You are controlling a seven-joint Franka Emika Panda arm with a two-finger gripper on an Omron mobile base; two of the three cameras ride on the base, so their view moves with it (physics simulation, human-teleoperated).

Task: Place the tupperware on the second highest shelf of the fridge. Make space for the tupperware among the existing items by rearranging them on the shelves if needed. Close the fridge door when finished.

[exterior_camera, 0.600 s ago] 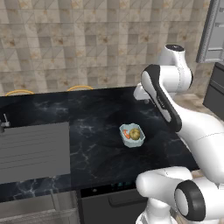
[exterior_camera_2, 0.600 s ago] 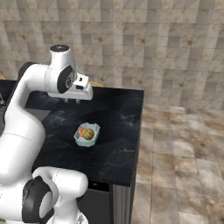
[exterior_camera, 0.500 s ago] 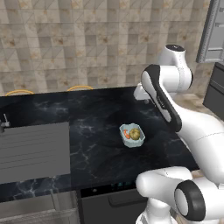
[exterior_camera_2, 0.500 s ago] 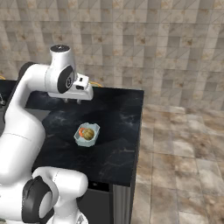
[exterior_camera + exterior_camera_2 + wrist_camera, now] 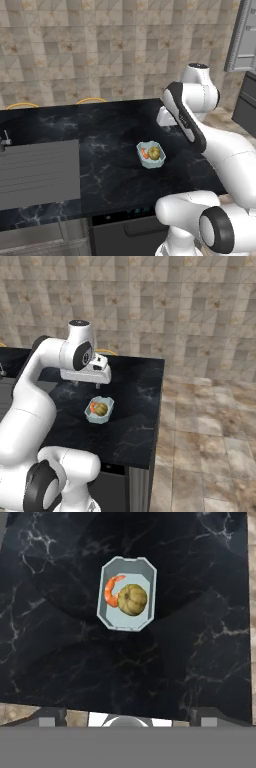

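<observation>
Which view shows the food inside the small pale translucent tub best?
The hand view: it looks straight down into the small pale translucent tub, orange piece beside yellow-green lump. Both base views show it small and oblique on the black marble counter.

Base views flank counter (image 5: 115, 130); hand view overhead.

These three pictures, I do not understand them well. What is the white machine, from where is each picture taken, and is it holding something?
The white machine is a robot arm with dark joints, standing at the near edge of a black marble counter. Two pictures come from cameras on its base, one behind it on the left, one on the right. The third comes from a camera on its hand, looking straight down. On the counter lies a small pale blue-green translucent tub holding an orange shrimp-like piece and a round yellow-green one. The gripper hangs above the tub, open, holding nothing. A grey ribbed panel is set into the counter's left part.
</observation>
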